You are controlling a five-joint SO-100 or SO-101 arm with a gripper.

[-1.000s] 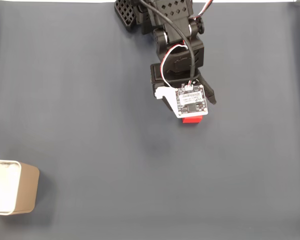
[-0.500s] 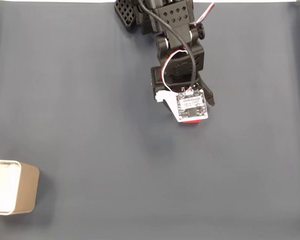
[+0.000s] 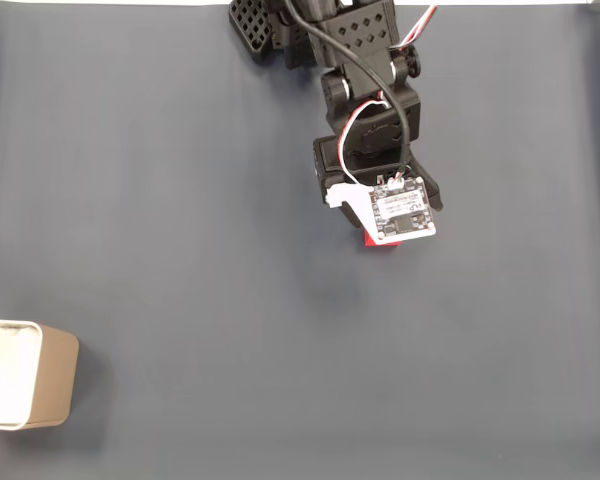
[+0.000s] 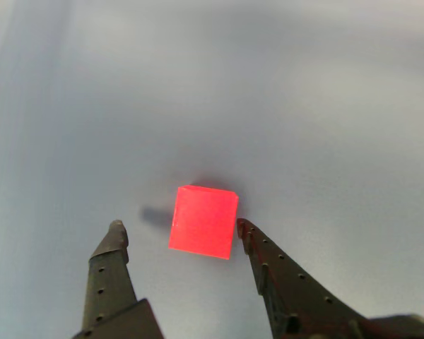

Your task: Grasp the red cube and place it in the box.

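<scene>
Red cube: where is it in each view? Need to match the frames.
Fixed view: red cube right of centre, mostly hidden under the arm's camera board.
Other view: red cube centre, on the mat ahead of the open gripper.
Shared landmark: the dark mat.

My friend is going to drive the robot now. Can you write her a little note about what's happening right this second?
Gripper: open, jaws on either side of the cube, holding nothing. One finger looks right by the cube's edge; contact cannot be told.
Cube: on the dark mat, under the gripper in the fixed view, partly hidden by the arm.
Box: far off at the lower left edge of the fixed view, nothing red seen in it.
Done: gripper lined up over the cube.
Left: close the jaws, lift, carry to the box, drop it in.
</scene>
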